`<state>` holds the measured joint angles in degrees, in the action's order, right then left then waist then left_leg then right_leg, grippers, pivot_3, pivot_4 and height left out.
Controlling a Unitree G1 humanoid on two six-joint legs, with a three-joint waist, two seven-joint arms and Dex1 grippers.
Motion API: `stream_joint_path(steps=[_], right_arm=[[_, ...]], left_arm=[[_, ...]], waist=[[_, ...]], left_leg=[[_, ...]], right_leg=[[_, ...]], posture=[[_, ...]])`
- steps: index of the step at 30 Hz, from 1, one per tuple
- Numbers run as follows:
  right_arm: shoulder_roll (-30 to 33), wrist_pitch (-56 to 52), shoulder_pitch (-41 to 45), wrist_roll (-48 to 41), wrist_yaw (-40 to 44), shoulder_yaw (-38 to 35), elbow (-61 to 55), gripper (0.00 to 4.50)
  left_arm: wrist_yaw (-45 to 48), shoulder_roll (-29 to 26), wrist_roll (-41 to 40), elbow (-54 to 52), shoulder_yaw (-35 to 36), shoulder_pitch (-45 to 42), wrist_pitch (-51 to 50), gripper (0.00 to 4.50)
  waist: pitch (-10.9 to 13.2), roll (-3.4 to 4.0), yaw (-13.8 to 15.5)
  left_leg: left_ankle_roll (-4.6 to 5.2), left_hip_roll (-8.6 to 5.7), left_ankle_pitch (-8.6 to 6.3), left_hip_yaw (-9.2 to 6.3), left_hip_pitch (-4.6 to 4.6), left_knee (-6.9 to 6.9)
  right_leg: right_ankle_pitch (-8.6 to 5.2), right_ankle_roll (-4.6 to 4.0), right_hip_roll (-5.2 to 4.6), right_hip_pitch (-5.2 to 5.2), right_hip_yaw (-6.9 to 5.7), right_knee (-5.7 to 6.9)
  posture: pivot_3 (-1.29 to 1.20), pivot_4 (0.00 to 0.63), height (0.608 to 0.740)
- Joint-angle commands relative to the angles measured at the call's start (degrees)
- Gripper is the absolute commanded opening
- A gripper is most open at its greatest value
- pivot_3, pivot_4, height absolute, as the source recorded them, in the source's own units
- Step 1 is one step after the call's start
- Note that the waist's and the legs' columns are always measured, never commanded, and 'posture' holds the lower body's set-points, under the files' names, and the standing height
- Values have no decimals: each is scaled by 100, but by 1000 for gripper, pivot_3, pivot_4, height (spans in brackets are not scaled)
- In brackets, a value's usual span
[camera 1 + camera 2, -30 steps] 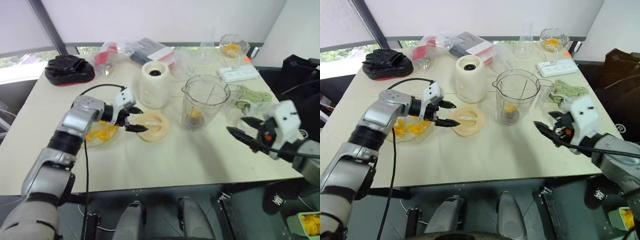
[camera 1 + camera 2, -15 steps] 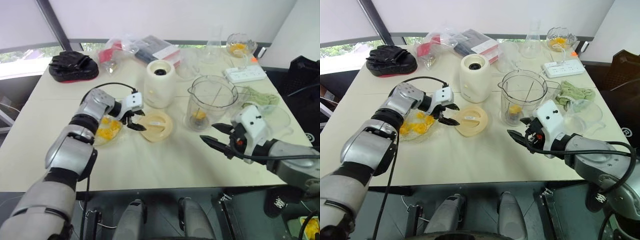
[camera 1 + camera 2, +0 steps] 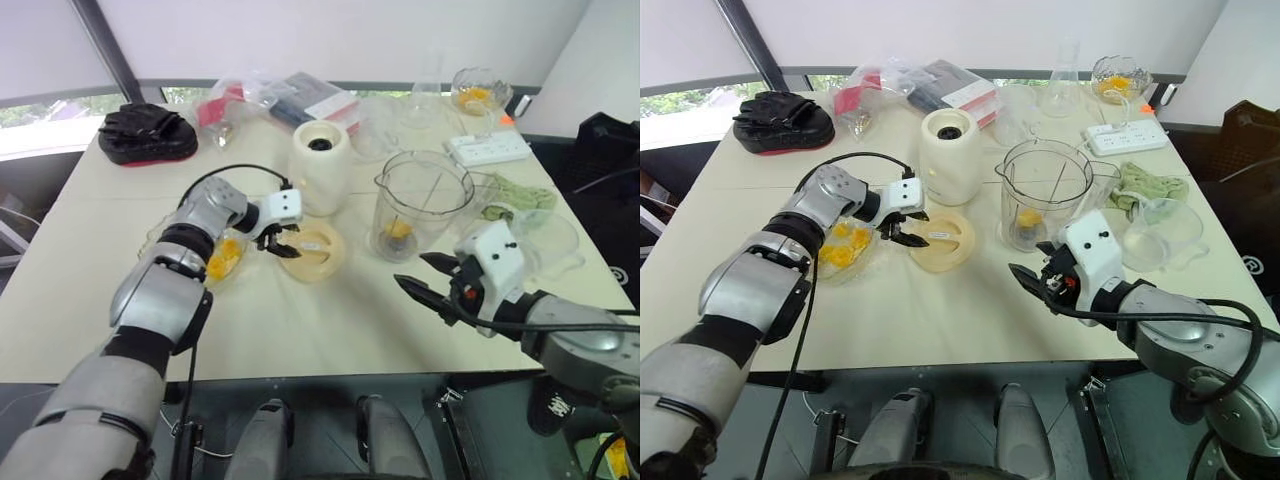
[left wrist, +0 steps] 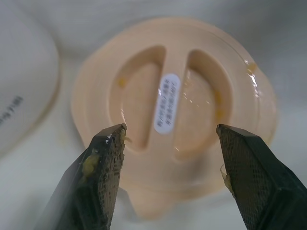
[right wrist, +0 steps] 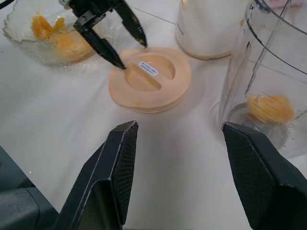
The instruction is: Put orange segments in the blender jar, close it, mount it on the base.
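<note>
Item: blending task, part done. Segments [image 5: 270, 108]: some are seen at the bottom of the jar [image 3: 1043, 195], on the blade; the loading step is judged begun, perhaps finished. More segments are kept in a glass bowl [image 3: 844, 250] near the left edge of the tabletop. Jar: stood upright and uncovered at mid-tabletop, toward the right edge, not yet mounted. Base [image 3: 949, 155]: stood apart from the jar, on its left and a little nearer the far edge, its dark socket bare. Lid [image 3: 940, 240]: laid flat on the tabletop between bowl and jar, in front of the base, grip bar and sticker facing up. Left gripper [image 3: 898, 229]: lowered onto the lid's left part with fingers spread; in the left wrist view the two fingers [image 4: 103, 165] are seen standing either side of the lid's recessed centre, nothing gripped, though whether the tips touch the lid cannot be told. Right gripper [image 3: 1035, 281]: held half open and empty over bare tabletop near the front edge, before the jar. Outstanding: lid to be picked up and fitted on the jar, jar to be seated on the base.
</note>
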<state>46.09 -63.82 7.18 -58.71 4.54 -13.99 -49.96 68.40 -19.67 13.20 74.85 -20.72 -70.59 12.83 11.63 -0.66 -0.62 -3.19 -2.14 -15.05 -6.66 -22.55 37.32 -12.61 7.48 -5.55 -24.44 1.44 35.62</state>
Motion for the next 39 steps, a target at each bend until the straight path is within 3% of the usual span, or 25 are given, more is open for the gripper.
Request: stream_joint_path(steps=[1,17,26,29,33,39], right_arm=[[-6,65,-16,-62,-123,-83,-264,2896],[32,57,-166,-265,-625,-211,-495,2896],[119,72,-197,-423,-905,-263,-556,2896],[143,81,-171,-466,-973,-259,-552,2896],[177,102,-147,-516,-1043,-249,-537,2896],[222,143,-140,-493,-1073,-229,-484,2896]], left_arm=[[-203,80,252,62,-6,-201,152,3158],[-1026,717,1020,350,-93,-108,-279,3158],[-1497,809,1227,416,-131,21,-731,3158],[-1549,799,1253,429,-146,45,-831,2333],[-1506,791,1244,433,-115,64,-956,331],[-1446,775,1203,407,-64,35,-897,257]], waist=[[0,0,-5],[-2,-2,-4],[-10,-9,-3],[-12,-10,-3],[-22,-14,4],[-28,-23,-7]], left_leg=[[0,0,0,0,0,0],[0,0,0,-1,8,8],[1,0,1,-2,25,33],[1,0,1,-2,26,41],[1,0,1,-2,33,46],[1,2,0,-4,48,52]], right_leg=[[0,0,0,0,0,0],[0,0,0,1,1,23],[0,0,0,25,1,41],[-1,2,0,29,1,41],[1,-1,0,40,0,43],[-11,18,1,59,-1,41]], posture=[[0,150,740],[0,150,740],[0,150,740],[0,150,740],[0,150,740],[0,150,740]])
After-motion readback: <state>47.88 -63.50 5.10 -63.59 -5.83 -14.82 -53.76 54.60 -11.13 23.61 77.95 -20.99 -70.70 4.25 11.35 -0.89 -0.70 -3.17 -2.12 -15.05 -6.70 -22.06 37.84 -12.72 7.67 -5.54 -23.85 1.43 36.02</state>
